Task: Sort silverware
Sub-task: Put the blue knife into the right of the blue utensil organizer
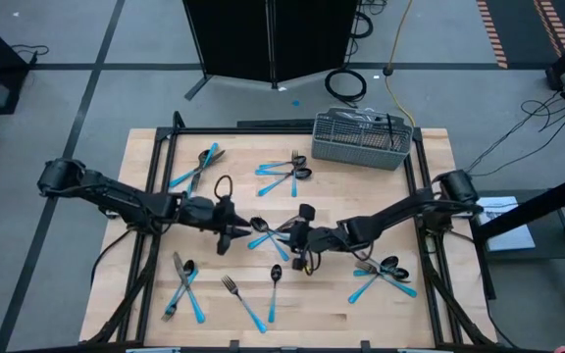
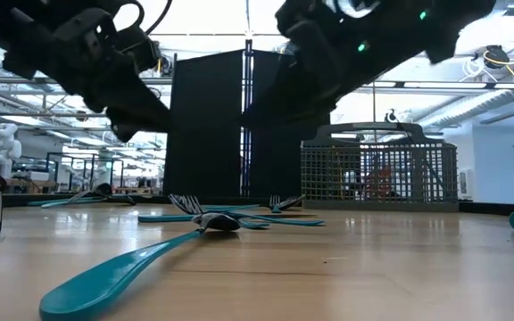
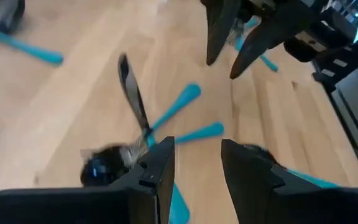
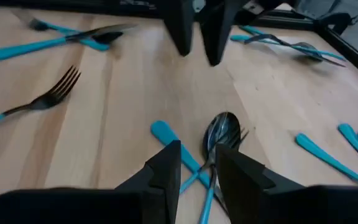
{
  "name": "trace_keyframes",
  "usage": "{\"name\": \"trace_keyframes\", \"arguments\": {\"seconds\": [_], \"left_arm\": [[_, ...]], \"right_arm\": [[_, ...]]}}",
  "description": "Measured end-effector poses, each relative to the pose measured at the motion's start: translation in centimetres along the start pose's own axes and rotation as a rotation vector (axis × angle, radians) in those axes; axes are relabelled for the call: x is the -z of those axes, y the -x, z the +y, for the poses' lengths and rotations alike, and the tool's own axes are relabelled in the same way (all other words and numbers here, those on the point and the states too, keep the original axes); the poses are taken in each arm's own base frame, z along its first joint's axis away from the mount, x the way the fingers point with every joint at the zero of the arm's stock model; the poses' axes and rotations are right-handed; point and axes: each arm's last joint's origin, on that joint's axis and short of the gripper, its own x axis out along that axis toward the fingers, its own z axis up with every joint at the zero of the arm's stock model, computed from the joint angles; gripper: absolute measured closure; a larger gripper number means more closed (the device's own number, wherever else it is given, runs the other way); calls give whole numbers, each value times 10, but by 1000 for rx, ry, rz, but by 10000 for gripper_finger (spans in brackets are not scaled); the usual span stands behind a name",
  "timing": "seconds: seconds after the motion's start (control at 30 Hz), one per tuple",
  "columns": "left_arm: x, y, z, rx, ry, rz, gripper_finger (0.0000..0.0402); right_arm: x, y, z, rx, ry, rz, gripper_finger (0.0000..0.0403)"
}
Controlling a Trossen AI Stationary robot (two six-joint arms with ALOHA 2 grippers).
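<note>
A pale wooden counter (image 1: 145,196) is standing on a grey floor (image 1: 86,69) that dark seams are crossing. A tall black panel (image 2: 208,125) is rising behind it, with a coiled black cable (image 1: 346,85) and a yellow cord (image 1: 397,44) lying nearby. Beyond it, bright ceiling lights are glowing over distant shelving and a white figure (image 2: 4,147).

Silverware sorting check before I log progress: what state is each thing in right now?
Left gripper: open, empty, hovering over the centre pile.
Right gripper: open, empty, facing the left gripper across the pile.
Centre pile of silverware: crossed pieces lying flat on the table.
Other silverware: scattered in loose clusters, unsorted.
Wire basket: upright at the table's far edge; contents unclear.
</note>
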Motion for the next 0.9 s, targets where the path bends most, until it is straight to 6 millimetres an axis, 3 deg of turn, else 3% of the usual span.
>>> {"name": "trace_keyframes", "arguments": {"seconds": [0.17, 0.5, 0.9], "left_arm": [[12, -7, -8, -51, 4, 36, 274], [46, -47, -15, -101, -24, 55, 274], [67, -57, -8, -192, -41, 143, 274]], "right_arm": [[10, -7, 0, -2, 9, 36, 309], [13, -4, 5, -9, 19, 61, 309], [12, -4, 5, -9, 16, 60, 309]]}}
